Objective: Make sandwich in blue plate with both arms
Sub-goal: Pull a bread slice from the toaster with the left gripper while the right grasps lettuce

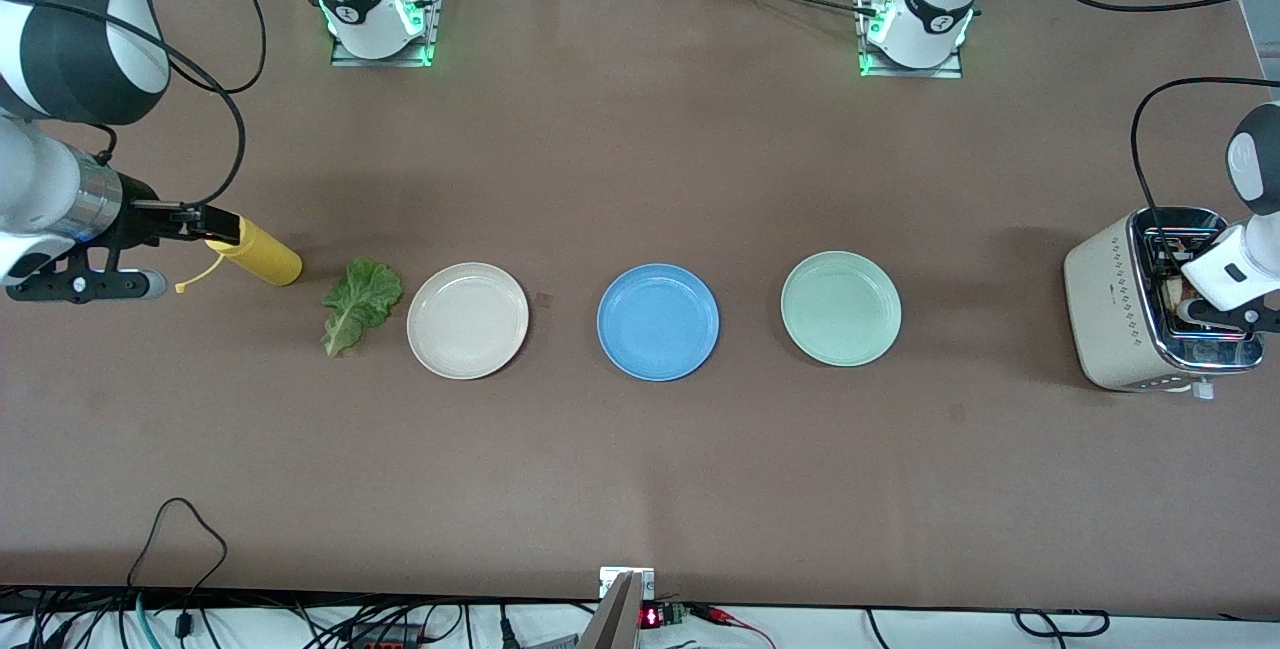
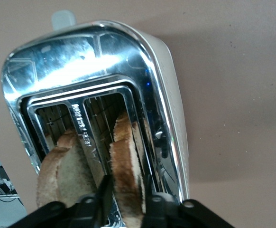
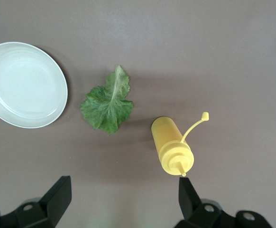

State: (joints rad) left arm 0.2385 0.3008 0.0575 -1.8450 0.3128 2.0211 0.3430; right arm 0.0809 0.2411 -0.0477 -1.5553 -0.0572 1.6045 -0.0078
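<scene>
Brown table (image 1: 640,469): toaster (image 1: 1120,314), lettering unreadable.

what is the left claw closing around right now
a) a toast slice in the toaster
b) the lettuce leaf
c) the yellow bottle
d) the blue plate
a: in the left wrist view the left claw has a finger on each side of a toast slice that stands in a slot of the toaster, while the blue plate sits bare mid-table.
</scene>
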